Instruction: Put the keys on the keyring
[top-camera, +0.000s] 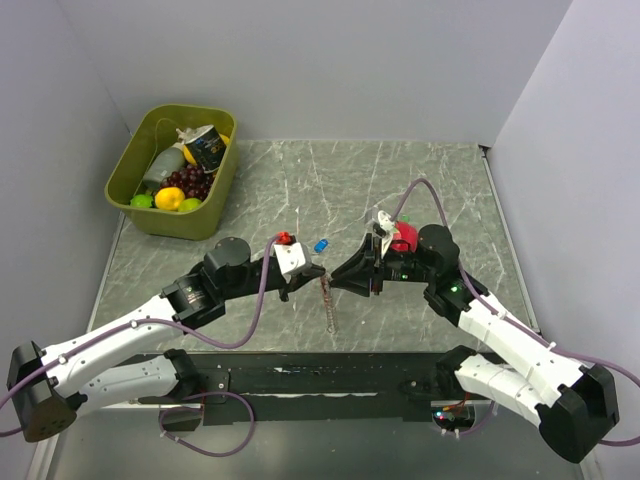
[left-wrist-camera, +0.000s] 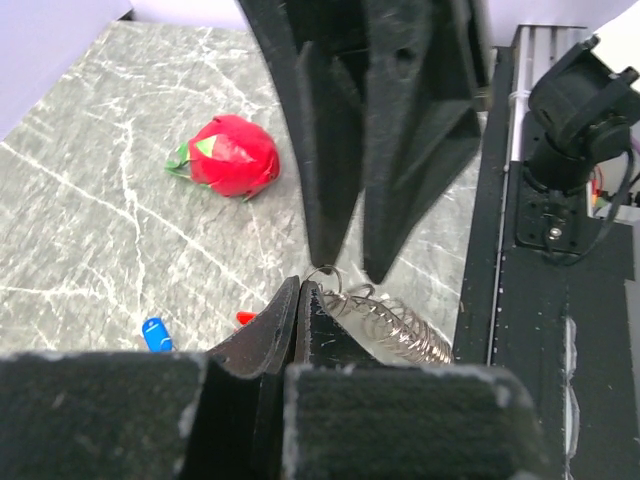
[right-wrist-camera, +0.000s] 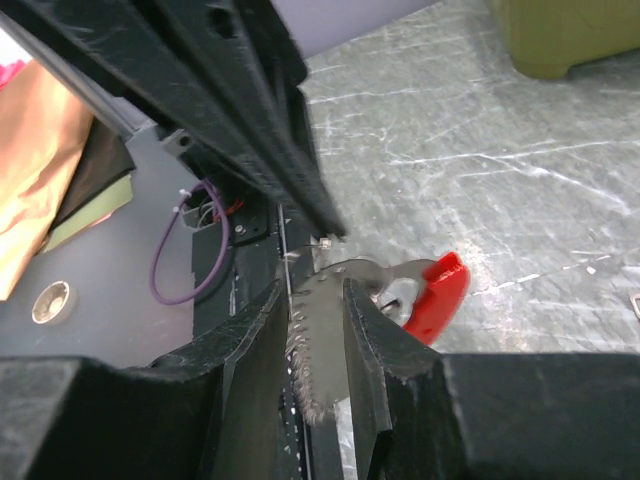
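Item: keyring (right-wrist-camera: 440, 296), a red carabiner with a silvery coiled chain (top-camera: 327, 305). Held between the two arms over the marble-patterned desk (top-camera: 420, 180), front-centre. Chain trailing toward the near edge in the overhead view.

Left gripper (left-wrist-camera: 300, 292): jaws pressed together on a wire ring at the chain's end. Seen only from the left wrist; hidden under the gripper body from above.

Right gripper (right-wrist-camera: 315, 290): jaws part open, not closed on the coil, which is in the gap. Shown by the right wrist alone; from the left wrist, merely two dark fingers pointing down over the ring.

Carabiner: plain from the right wrist, beyond the jaws. From the left wrist, only a red sliver beside the jaw. Hard to make out overhead.

Blue-headed key (top-camera: 321, 244): lying on the desk just behind the two grippers, apart from the keyring. Blade too small to make out. Other keys: cannot tell.

Also: red toy fruit (left-wrist-camera: 232, 155) on the desk near the right wrist. Olive bin (top-camera: 190, 222) of play food at the far left, cut to a corner in the right wrist view.
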